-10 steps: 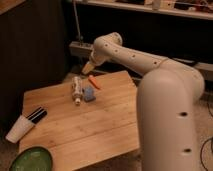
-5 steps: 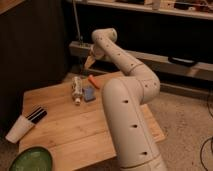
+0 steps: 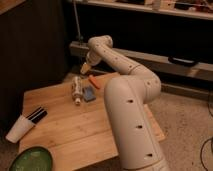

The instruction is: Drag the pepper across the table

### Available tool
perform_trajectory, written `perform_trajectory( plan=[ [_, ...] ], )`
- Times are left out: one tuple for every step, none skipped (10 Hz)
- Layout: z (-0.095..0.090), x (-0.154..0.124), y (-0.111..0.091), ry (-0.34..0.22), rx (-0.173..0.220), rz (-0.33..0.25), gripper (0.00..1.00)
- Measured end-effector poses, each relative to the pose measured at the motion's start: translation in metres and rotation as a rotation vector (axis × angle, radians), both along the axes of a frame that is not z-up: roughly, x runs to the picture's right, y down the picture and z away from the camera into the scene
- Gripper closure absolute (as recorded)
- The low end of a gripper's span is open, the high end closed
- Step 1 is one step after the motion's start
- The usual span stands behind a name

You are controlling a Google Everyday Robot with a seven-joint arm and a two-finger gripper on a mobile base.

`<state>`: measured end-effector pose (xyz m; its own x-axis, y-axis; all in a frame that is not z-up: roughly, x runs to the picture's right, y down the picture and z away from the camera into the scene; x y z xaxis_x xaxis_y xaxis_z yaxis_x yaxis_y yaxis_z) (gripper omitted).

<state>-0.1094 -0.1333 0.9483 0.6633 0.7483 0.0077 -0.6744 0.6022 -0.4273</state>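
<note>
One pepper (image 3: 94, 81) lies at the far edge of the table (image 3: 65, 125). The gripper (image 3: 86, 68) is still well above it, jaws apart, empty. This looks like the approach; next it must lower onto the pepper.

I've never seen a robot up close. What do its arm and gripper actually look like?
The arm is thick, smooth and off-white: rounded tube-like segments with bulging joints and small dark round spots; no cables show. It narrows to a small tan gripper, over the far edge of the light wooden plank table, near the slim orange-red pepper.
</note>
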Motion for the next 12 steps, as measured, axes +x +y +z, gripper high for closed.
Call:
perform_trajectory(
  plan=[
    [0.001, -0.005, 0.007, 0.006, -0.001, -0.004, 0.2],
    [0.003, -0.006, 0.011, 0.011, -0.005, -0.003, 0.2],
    [0.008, -0.004, 0.014, 0.024, -0.005, 0.001, 0.2],
    [0.013, -0.003, 0.017, 0.031, -0.01, 0.012, 0.2],
    [0.018, -0.003, 0.022, 0.034, -0.015, 0.04, 0.2],
    [0.024, 0.005, 0.027, 0.046, -0.022, 0.096, 0.2],
    [0.027, 0.012, 0.029, 0.053, -0.02, 0.122, 0.2],
    [0.03, 0.012, 0.033, 0.054, -0.018, 0.136, 0.2],
    [0.032, 0.009, 0.036, 0.053, -0.016, 0.143, 0.2],
    [0.033, 0.007, 0.038, 0.052, -0.015, 0.146, 0.2],
    [0.036, 0.008, 0.039, 0.056, -0.011, 0.145, 0.2],
    [0.039, 0.01, 0.04, 0.062, -0.009, 0.144, 0.2]
  ],
)
